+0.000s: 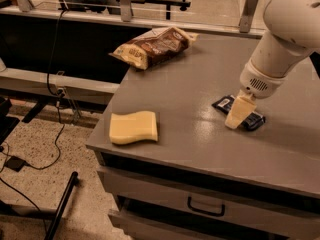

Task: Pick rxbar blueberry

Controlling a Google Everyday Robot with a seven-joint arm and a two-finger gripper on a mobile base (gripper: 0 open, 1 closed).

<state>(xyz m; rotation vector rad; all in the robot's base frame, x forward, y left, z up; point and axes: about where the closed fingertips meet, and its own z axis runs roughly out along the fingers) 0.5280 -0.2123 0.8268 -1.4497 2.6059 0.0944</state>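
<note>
The rxbar blueberry [223, 103] is a small dark navy bar lying flat on the grey table [185, 89], right of the middle. My gripper [238, 113] hangs from the white arm [282, 39] and comes down right on top of the bar, covering its middle. The bar's two ends stick out on either side of the gripper. The bar rests on the table.
A pale yellow wavy sponge [133, 127] lies near the table's front left corner. A brown-and-cream snack bag [152, 46] lies at the back left. A drawer with a handle [205, 208] sits under the front edge. Cables run over the floor on the left.
</note>
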